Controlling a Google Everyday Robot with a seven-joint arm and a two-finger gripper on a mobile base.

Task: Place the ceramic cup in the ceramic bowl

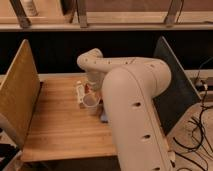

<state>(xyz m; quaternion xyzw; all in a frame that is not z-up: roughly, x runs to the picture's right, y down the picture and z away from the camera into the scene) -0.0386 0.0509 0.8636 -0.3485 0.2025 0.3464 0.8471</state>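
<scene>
The ceramic cup (90, 102), small and off-white, shows just left of my big arm, near the middle of the wooden table (60, 125). It stands just in front of the orange bowl. Of the ceramic bowl only a thin orange-red sliver (88, 90) shows behind the cup; the arm hides the rest. My gripper (94, 89) comes down from the wrist right above the cup and is largely hidden by the arm.
A slim white tube-shaped bottle (80, 94) lies just left of the cup. A small blue object (103, 118) peeks out at the arm's edge. A tan panel (17, 97) stands at the table's left and a dark panel (175, 80) at its right. Cables (200, 130) lie at far right.
</scene>
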